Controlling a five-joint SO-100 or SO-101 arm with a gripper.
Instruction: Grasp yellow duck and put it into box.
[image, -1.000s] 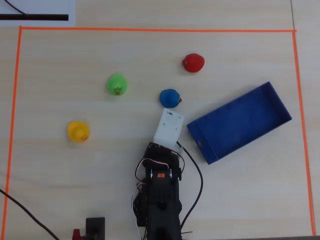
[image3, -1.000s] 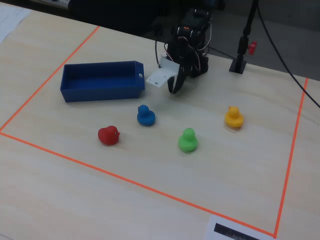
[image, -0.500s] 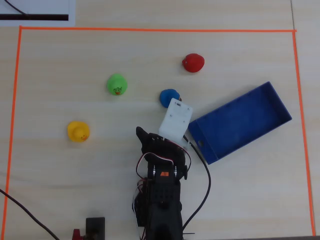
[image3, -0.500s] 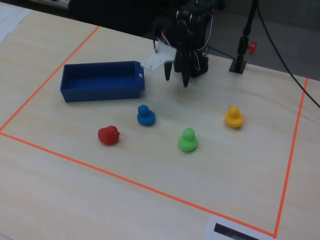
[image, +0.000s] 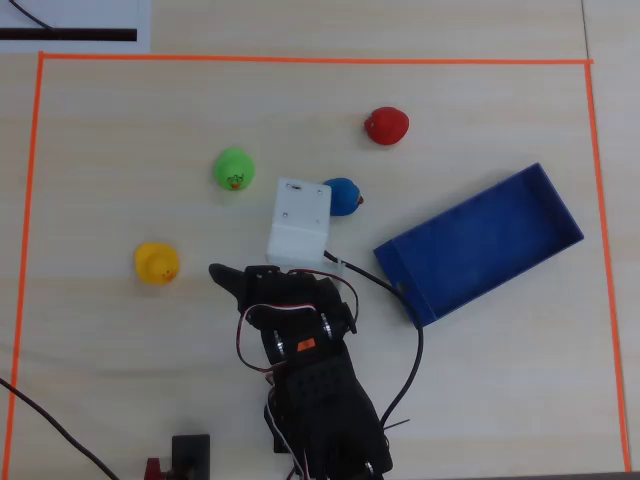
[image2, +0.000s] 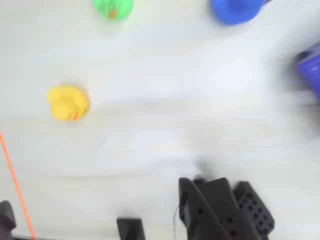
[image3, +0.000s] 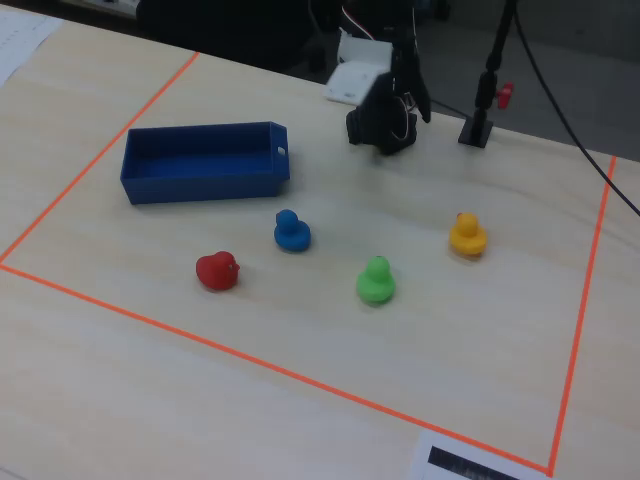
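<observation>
The table carries the box near its right edge in the overhead view, empty. The arm rises from the near edge, its gripper raised and holding nothing (open or closed I cannot tell). The yellow duck sits toward the left edge, untouched. The arm should reach left, spread its jaws, then descend straight over the duck.

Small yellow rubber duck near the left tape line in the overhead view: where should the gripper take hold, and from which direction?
Grip the small rounded yellow rubber duck across its round body, coming straight down from above. It stands upright and alone on the bare wooden table, clear of the green rubber duck, so fingers can probably drop on either side. The body looks wider than the head, likely giving the firmer hold.
</observation>
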